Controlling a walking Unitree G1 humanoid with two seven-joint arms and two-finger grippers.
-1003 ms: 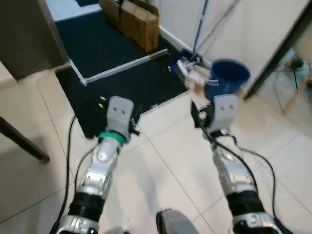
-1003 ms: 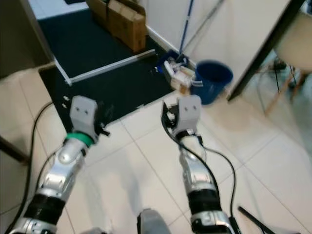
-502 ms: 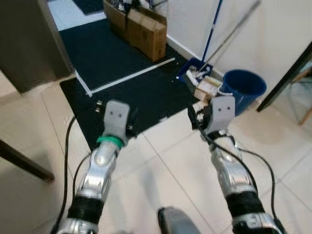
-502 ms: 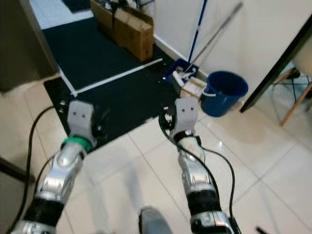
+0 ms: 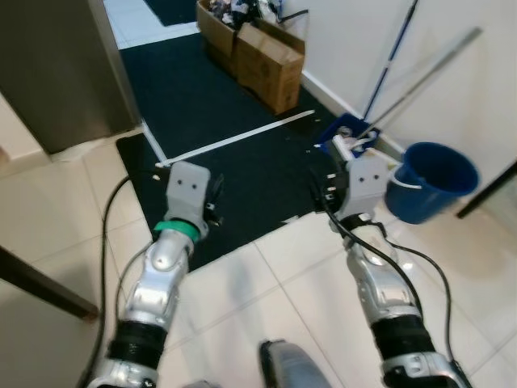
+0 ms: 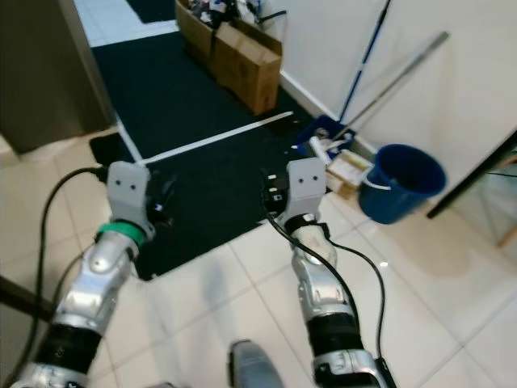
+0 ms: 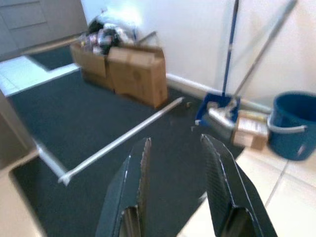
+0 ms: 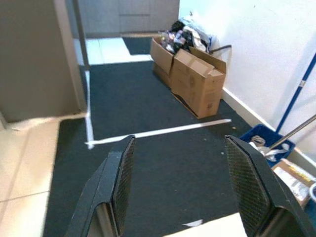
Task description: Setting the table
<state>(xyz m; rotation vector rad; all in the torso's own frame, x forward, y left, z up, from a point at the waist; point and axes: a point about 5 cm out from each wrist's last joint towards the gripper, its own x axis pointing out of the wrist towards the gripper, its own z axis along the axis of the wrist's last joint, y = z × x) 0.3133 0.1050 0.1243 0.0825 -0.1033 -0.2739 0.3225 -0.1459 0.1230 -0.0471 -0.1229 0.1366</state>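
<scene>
Two arms reach forward, each ending in one gripper: the left gripper [image 7: 175, 185] and the right gripper [image 8: 182, 182], two black fingers apiece, spread with nothing between. Two boxes [image 5: 254, 52] stand by the wall. One bucket [image 5: 432, 179], one dustpan [image 5: 346, 136], two long poles [image 5: 404, 77], one mat [image 5: 218, 105].

Head cameras look down; wrist cameras face the dark mat [image 8: 163, 163].
</scene>
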